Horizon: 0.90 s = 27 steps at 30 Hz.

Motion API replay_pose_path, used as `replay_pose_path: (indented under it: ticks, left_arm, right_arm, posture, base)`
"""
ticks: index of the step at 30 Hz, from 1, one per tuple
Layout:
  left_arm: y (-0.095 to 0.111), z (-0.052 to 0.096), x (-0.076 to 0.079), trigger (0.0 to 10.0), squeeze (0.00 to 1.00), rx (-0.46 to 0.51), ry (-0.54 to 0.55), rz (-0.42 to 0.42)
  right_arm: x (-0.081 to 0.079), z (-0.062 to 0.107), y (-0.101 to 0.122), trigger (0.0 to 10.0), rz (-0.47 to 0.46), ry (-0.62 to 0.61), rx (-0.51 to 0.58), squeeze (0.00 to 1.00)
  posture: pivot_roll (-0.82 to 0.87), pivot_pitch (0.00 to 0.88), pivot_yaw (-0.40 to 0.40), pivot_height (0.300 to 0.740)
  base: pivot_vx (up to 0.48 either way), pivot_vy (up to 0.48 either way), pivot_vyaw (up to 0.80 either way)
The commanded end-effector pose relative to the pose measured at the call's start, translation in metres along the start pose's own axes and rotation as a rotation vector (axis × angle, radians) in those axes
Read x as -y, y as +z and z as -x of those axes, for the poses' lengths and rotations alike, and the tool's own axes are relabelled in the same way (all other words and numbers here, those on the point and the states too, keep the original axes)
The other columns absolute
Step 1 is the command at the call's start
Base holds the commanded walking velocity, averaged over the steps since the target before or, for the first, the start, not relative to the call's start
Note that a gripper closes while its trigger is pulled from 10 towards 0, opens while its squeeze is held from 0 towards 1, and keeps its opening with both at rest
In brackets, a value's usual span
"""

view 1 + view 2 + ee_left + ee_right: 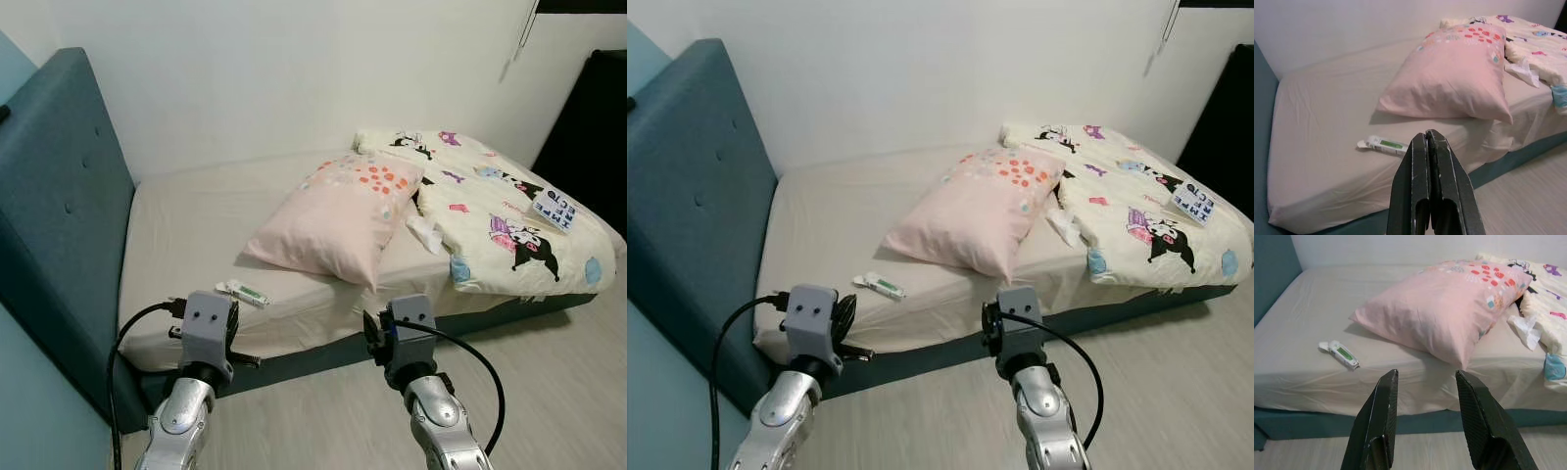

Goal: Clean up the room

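Observation:
A pink pillow [338, 213] with orange dots lies across the middle of the bed [196, 235]. Near the bed's front edge rests a small white tube with a green label [245, 293]. A crumpled white tissue [424, 233] sits between the pillow and a cream cartoon-print quilt [509, 211], bunched at the foot end. My left gripper [1428, 139] is shut with nothing in it, held in front of the mattress edge below the tube [1382, 144]. My right gripper [1425, 379] is open and empty, facing the pillow [1444, 308] from the floor side.
A teal padded headboard [59, 225] rises on the left. A white card with dark letters [554, 209] lies on the quilt. Light wood floor [549, 382] runs along the bed's front. A dark panel [588, 127] stands at the far right by the wall.

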<state>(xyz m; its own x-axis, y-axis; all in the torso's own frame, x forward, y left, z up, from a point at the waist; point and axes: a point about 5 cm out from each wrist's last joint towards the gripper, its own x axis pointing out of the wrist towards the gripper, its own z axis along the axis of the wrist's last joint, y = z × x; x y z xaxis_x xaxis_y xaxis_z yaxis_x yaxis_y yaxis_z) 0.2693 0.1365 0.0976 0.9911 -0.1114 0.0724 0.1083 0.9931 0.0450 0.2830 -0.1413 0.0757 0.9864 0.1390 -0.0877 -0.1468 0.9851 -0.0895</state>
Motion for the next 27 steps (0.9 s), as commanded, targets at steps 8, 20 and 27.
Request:
replay_pose_path:
  ticks: [8, 20, 27]
  left_arm:
    - [-0.0021, 0.0023, -0.0018, 10.0, 0.00, -0.005, 0.013, -0.002]
    - [-0.0021, 0.0023, -0.0018, 10.0, 0.00, -0.002, 0.013, -0.002]
    - [-0.0029, 0.0027, -0.0022, 10.0, 0.00, -0.004, 0.015, -0.003]
  right_arm:
    - [0.0000, -0.0015, -0.0026, 10.0, -0.013, 0.009, -0.021, 0.00]
    - [-0.0017, -0.0016, -0.0028, 10.0, 0.062, 0.037, -0.025, 0.00]
    - [-0.0019, -0.0020, -0.0041, 10.0, 0.018, 0.038, -0.027, 0.00]
  posture:
    - [0.03, 0.036, -0.018, 0.740]
    - [0.03, 0.027, -0.019, 0.740]
    - [0.03, 0.023, -0.023, 0.740]
  base:
    - [0.355, 0.000, 0.00]
    - [0.358, 0.000, 0.07]
    - [0.348, 0.000, 0.23]
